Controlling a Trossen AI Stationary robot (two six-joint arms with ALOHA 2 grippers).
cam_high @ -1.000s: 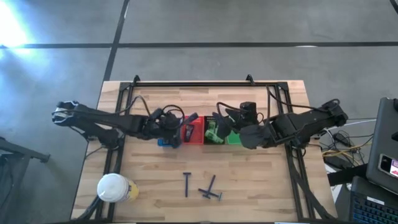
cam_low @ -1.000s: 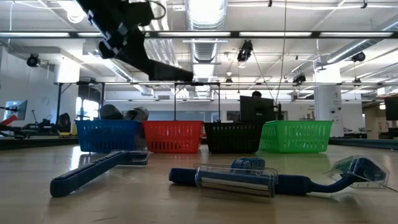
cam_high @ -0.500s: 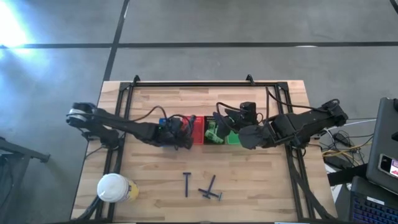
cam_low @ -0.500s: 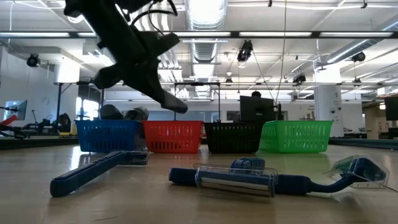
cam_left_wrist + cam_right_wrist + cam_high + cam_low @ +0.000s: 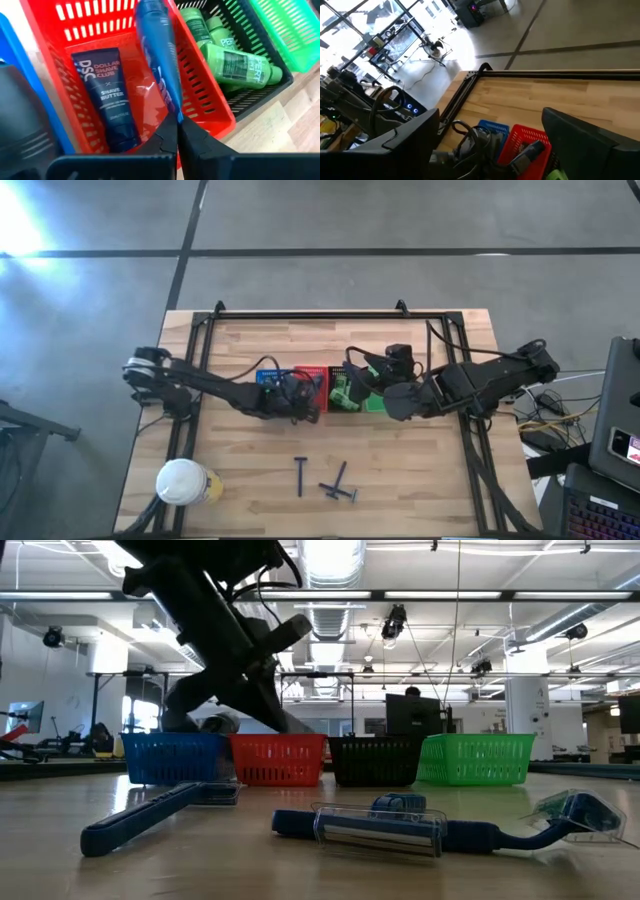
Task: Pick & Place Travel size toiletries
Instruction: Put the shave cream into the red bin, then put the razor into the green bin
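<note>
My left gripper (image 5: 178, 131) is shut on a blue tube (image 5: 157, 50) that points down into the red basket (image 5: 202, 92); it shows over that basket in the high view (image 5: 303, 398). A dark blue tube (image 5: 107, 95) lies flat on the red basket's floor. Green bottles (image 5: 225, 62) lie in the black basket (image 5: 260, 92). Three dark razors lie on the near part of the table (image 5: 301, 475) (image 5: 340, 485), close to the low camera (image 5: 370, 830). My right gripper (image 5: 492, 115) is open and hovers above the black and green baskets (image 5: 357, 385). My left gripper pinches the blue tube by its near end (image 5: 176, 112) between the two fingertips. The tube runs on in line with the fingers, slanting down from above. Its far end reaches into the red basket; whether it rests on the floor there I cannot tell.
Blue (image 5: 268, 376), red (image 5: 316, 385), black and green (image 5: 376, 402) baskets stand in a row at mid-table. A round white-lidded container (image 5: 183, 480) sits at the near left corner. A black frame rail runs along the far edge (image 5: 560, 75).
My left gripper, carrying the blue tube, has come down from high above the baskets and tipped from nearly level to pointing steeply down, shifting from the blue basket's side to over the red basket. The right arm has kept still.
</note>
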